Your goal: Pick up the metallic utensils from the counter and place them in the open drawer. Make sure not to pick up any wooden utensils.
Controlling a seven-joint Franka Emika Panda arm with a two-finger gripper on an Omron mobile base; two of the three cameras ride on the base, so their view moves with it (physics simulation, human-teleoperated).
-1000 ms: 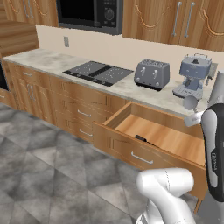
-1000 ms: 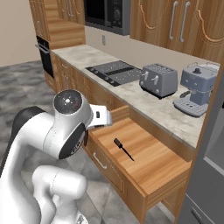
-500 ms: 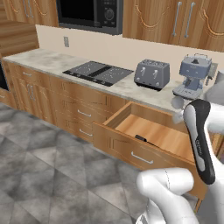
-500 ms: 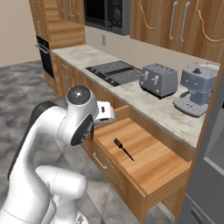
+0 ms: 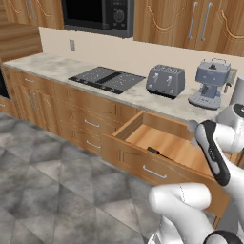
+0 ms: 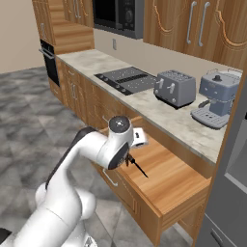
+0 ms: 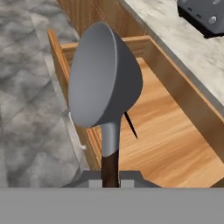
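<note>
Grey-metal spoon (image 7: 105, 83) is clamped by its dark handle in the closed gripper (image 7: 110, 178) over the open drawer (image 7: 175, 144), so it's best lowered well inside, clear of the dark knife (image 6: 138, 168) lying there, before being released.

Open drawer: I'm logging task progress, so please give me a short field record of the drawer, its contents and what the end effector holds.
drawer: wide orange-brown wooden drawer, pulled open
contents: slim dark knife lying flat on the drawer floor
end effector: shut on a utensil's handle
held item: grey metal spoon with dark handle, bowl pointing away from the fingers
spoon placement: in the hand view over the drawer's front part, not yet released
</note>
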